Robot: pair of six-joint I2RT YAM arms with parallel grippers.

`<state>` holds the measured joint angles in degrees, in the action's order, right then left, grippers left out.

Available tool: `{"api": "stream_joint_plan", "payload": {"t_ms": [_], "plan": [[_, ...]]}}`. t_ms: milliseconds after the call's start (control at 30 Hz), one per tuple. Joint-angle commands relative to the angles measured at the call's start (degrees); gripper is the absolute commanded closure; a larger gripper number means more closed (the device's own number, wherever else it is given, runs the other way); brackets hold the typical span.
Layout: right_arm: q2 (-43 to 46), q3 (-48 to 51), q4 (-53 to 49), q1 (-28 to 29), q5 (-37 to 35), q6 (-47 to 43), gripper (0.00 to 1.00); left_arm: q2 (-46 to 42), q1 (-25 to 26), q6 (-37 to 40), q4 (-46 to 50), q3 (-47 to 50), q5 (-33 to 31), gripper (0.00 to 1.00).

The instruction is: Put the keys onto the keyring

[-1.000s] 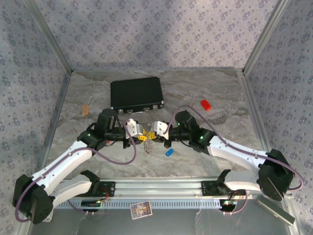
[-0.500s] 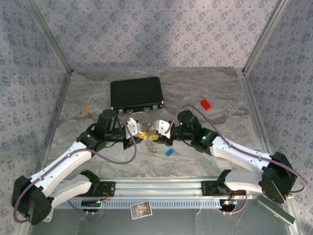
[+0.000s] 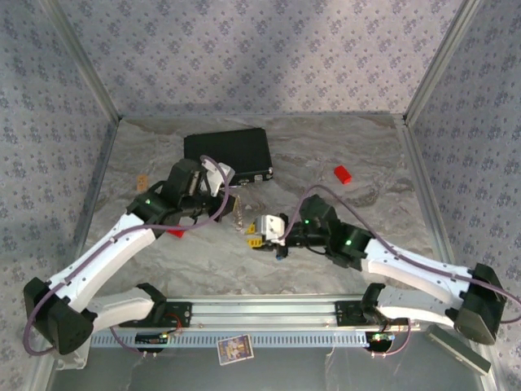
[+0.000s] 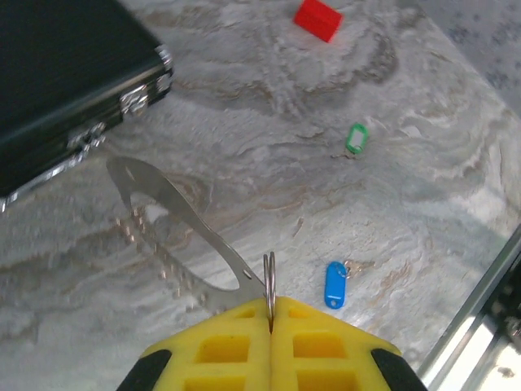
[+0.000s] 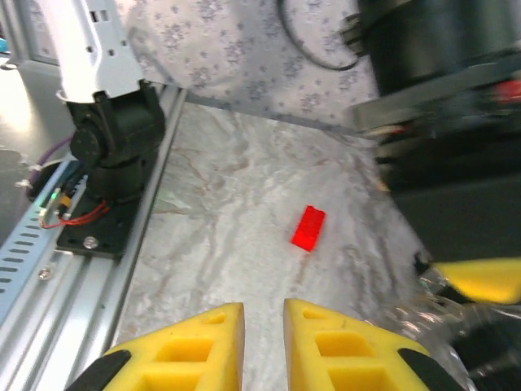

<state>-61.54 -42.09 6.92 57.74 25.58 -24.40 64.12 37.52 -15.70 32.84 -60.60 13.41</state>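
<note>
Compared with a second ago, the left gripper (image 4: 270, 314) is found drawn back toward the black case (image 4: 57, 90), so that the two grippers, then nose to nose, are now parted. Its yellow fingers are pressed together on the small metal ring of the keyring (image 4: 191, 218), which is held at the fingertips. The pale loop's long axis is pointed ahead of those fingertips and off to their left, toward the case, with the thin chain hung beneath it. One keyring and two keys are counted, both keys lying loose on the table (image 4: 244, 122). The blue key (image 4: 334, 285) is seen just to the right of the left fingertips, its length pointed roughly ahead. The green key (image 4: 356, 138) is placed farther ahead and to the right. One red block (image 4: 317, 18) is set beyond it, and a second red block (image 5: 308, 227) is seen ahead of the right gripper (image 5: 263, 322). Its jaws are held slightly apart, with nothing between them.
</note>
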Motion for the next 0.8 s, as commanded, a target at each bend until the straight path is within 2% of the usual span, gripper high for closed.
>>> {"api": "stream_joint_plan", "payload": {"t_ms": [0,200,300,433,600,767], "plan": [[-4.16,1.34,10.92,2.27,-0.45,3.58,0.8,1.4,0.45,-13.49,5.58,-5.2,-2.76,1.0],[-13.41,3.06,27.28,3.17,-13.35,9.79,0.78,7.03,0.45,-27.48,13.73,-12.12,-1.92,1.0],[-18.61,3.51,34.68,2.85,-18.56,10.93,0.78,9.04,0.45,-33.72,15.61,-13.9,0.95,1.0],[-22.06,4.34,39.48,2.04,-22.21,11.03,0.8,9.61,0.37,-40.12,17.77,-15.49,1.97,1.0],[-22.59,7.85,44.87,-0.76,-24.32,12.19,0.78,9.89,-0.16,-48.26,20.99,-17.02,2.45,1.0],[-23.87,9.08,48.63,-1.98,-25.36,10.86,0.75,11.11,-1.08,-54.87,19.95,-15.87,10.28,1.0]]}}
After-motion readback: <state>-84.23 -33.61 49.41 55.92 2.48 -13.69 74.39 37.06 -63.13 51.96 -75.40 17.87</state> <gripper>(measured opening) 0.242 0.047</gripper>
